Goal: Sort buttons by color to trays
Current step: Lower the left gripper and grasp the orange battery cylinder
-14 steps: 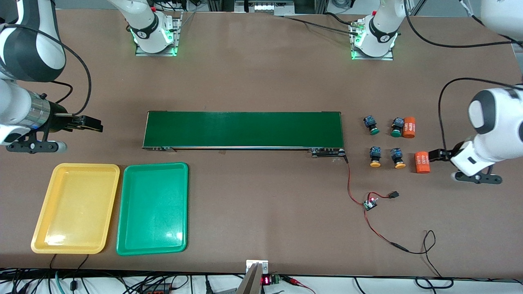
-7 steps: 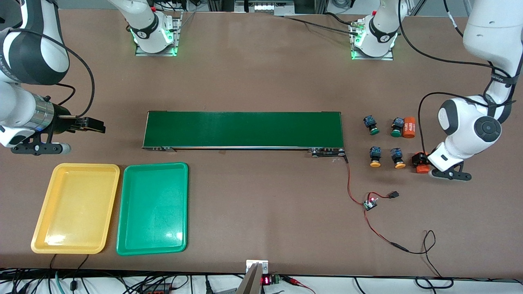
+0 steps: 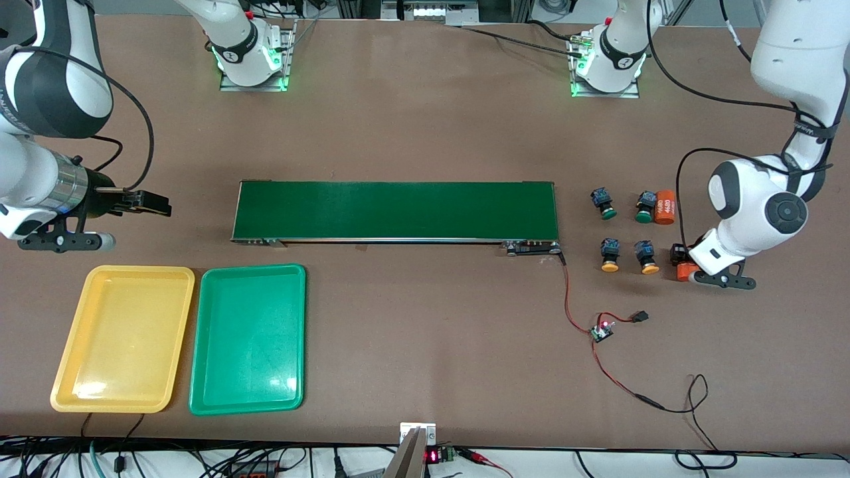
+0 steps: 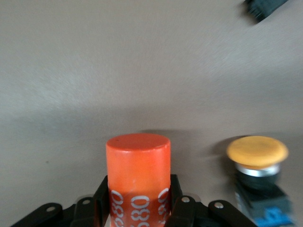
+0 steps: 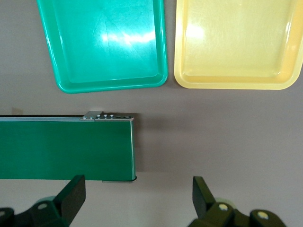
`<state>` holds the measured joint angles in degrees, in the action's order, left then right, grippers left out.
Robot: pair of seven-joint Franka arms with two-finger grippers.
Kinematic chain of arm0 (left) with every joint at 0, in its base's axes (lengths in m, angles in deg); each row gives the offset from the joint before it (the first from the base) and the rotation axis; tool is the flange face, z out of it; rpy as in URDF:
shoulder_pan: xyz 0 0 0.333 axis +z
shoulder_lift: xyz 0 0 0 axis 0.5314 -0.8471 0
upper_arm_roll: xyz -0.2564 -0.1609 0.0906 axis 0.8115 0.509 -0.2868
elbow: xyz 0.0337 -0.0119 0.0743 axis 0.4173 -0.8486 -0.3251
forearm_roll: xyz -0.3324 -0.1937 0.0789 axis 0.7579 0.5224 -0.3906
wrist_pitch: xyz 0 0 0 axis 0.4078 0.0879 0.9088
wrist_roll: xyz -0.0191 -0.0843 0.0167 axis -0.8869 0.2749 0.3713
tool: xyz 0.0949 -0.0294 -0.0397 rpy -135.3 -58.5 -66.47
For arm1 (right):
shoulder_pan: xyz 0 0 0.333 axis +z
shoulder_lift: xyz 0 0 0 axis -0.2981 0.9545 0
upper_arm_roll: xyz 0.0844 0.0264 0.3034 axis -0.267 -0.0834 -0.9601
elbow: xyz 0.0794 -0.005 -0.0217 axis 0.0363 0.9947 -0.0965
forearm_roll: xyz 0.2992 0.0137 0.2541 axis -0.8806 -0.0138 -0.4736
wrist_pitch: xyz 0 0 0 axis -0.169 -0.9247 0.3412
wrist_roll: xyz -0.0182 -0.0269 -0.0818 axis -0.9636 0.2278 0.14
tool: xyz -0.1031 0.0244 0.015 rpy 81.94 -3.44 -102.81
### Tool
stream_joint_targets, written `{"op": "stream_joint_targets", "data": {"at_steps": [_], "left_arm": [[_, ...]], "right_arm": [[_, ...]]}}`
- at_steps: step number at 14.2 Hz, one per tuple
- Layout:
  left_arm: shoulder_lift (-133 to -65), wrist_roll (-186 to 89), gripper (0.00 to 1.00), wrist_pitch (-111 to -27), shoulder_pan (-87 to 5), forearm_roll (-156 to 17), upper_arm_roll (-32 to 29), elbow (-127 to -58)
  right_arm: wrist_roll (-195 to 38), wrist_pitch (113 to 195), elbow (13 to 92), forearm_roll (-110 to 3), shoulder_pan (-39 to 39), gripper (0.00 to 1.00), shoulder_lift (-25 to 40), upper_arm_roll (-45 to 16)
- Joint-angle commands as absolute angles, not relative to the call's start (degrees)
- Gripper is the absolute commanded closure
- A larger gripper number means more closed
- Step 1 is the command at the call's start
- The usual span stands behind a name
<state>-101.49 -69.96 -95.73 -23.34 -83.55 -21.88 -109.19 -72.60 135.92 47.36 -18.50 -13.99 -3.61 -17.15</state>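
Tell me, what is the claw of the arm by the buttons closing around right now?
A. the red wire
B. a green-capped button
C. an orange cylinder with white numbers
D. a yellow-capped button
C: in the left wrist view the left claw has its fingers on either side of the orange cylinder, while the yellow-capped button stands untouched beside it.

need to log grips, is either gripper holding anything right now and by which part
The left gripper is shut on the orange cylinder, its fingers against the printed sides near one end. The right gripper is open and holds nothing.
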Motion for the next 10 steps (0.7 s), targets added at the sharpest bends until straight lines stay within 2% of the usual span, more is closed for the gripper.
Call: {"op": "stream_joint_targets", "data": {"at_steps": [1, 4, 6, 7, 10], "left_arm": [[-94.70, -71.65, 0.74, -83.71, -23.75, -84.44, -19.24, -106.83], [-91.36, -72.01, 0.74, -71.56, -23.75, -84.44, -13.89, -104.71], [-90.56, -74.10, 0.74, -63.66, -23.75, -84.44, -7.58, -104.53], [-90.56, -74.81, 0.77, -61.44, -23.23, -84.18, -4.14, -104.53], [-91.43, -80.42, 0.77, -62.21, -23.22, -83.74, 3.16, -105.14]], "right_arm": [[-73.49, 135.59, 46.61, -19.14, -13.92, 0.00, -3.41, -17.10], [-73.49, 135.50, 46.61, -19.14, -13.92, 0.00, -3.41, -17.10], [-73.49, 135.50, 46.61, -19.14, -13.92, 0.00, -3.41, -17.10], [-73.49, 135.41, 46.70, -19.14, -13.92, 0.00, -3.41, -17.10], [-73.49, 135.41, 46.70, -19.14, -13.92, 0.00, -3.41, -17.10]]}}
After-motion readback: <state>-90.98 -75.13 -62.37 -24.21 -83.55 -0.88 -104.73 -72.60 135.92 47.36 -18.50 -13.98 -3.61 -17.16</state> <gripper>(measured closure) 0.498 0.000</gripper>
